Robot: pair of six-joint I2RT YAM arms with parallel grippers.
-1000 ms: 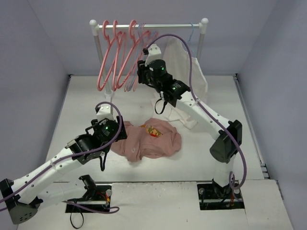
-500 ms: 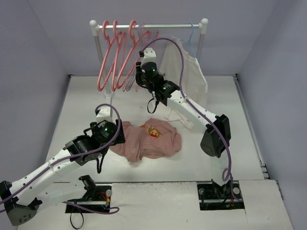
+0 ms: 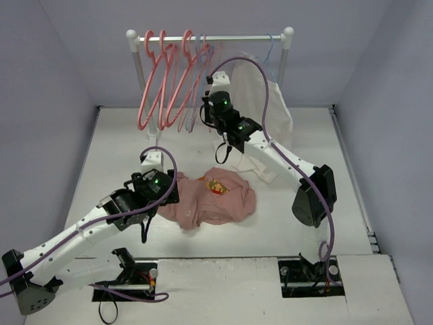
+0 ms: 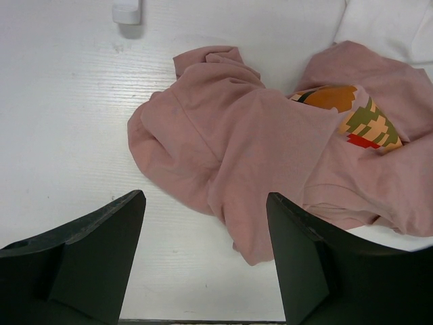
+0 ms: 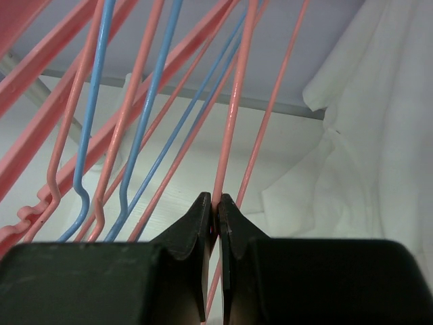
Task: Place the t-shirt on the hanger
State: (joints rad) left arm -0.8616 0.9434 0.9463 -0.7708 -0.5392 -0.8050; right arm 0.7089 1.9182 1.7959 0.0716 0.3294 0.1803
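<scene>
T-shirt lies crumpled on the table near its middle, a little toward the near edge, with the yellow-and-red print facing up; it has not shifted over the last second. What has changed is at the far edge. The right gripper, whose jaws stood apart a second ago, has now closed on a thin wire of a coral hanger. Its two fingertips are pressed together with the wire running up from between them. The right arm has also moved slightly toward the right along the rail, and the row of hangers has swung a little with it. Just left of the pinched wire hang the blue hangers and more coral ones, and the white shirt hangs to its right. The left gripper has barely moved and hovers over the left end of the t-shirt with its jaws wide apart. The nearest pink fold sits below the gap between its fingers; I cannot tell whether they touch the cloth. The t-shirt is well apart from the right gripper, lying toward the near edge from it, while the hanger hangs from the rail at the far edge.
</scene>
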